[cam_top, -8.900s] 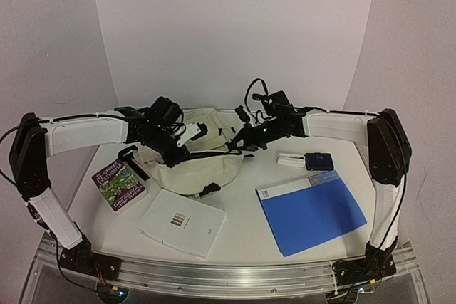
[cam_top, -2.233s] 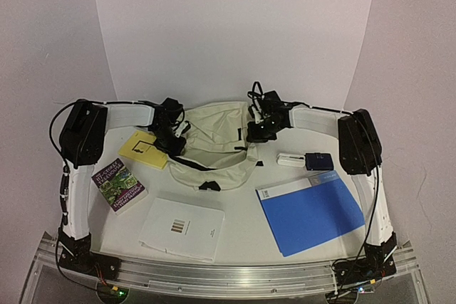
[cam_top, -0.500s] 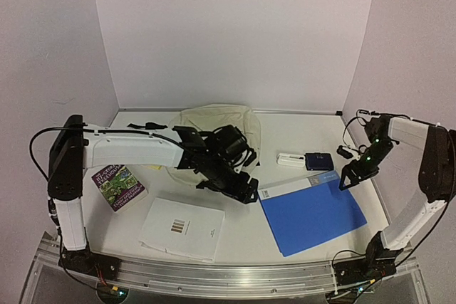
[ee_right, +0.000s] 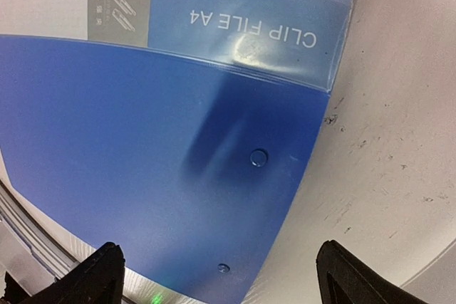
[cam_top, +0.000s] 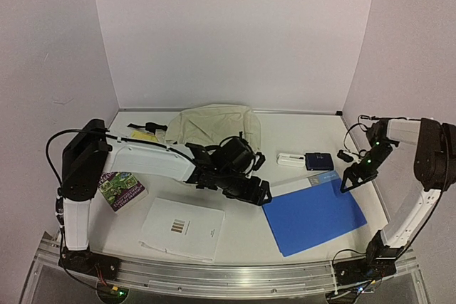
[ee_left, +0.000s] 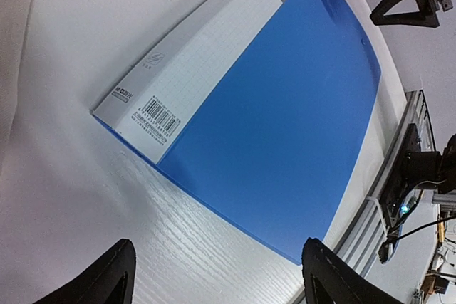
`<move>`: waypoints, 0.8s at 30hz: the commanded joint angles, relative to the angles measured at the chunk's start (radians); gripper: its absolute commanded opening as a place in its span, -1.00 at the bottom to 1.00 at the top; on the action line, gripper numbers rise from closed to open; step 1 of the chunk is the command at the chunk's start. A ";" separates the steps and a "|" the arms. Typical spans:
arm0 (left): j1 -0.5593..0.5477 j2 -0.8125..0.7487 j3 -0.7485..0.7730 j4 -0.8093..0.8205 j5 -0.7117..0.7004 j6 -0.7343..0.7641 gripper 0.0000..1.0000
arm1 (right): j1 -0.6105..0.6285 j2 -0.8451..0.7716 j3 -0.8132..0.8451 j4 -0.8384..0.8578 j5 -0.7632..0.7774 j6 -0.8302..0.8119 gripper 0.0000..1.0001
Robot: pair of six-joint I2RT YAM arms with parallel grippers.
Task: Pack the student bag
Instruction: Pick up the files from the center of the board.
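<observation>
You have the white table (cam_top: pixel 299 129) carrying the student bag (cam_top: pixel 214 126) at the back, a yellow pad (cam_top: pixel 144 135) just left of the bag, a paperback (cam_top: pixel 119 189) and a white booklet (cam_top: pixel 182 228) nearer than it, and a small white item (cam_top: pixel 288 159), a navy case (cam_top: pixel 318 161) and a blue clip file (cam_top: pixel 310 211) to the bag's right.

bench (cam_top: pixel 299 129) open at 1 o'clock | student bag (cam_top: pixel 214 122) blocks 12 o'clock | blue folder (cam_top: pixel 313 215) blocks 4 o'clock
</observation>
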 commanded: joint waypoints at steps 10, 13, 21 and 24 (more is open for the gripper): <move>0.004 0.111 0.051 0.049 0.003 -0.049 0.56 | 0.000 0.173 0.153 0.030 -0.026 0.015 0.82; 0.008 0.135 0.061 0.063 0.027 -0.056 0.55 | -0.001 0.204 0.165 0.023 -0.072 0.015 0.76; 0.027 0.171 0.082 0.080 0.061 -0.065 0.52 | 0.000 0.221 0.231 -0.151 -0.274 -0.057 0.15; 0.033 0.185 0.089 0.088 0.074 -0.070 0.51 | 0.000 0.195 0.262 -0.199 -0.322 -0.063 -0.03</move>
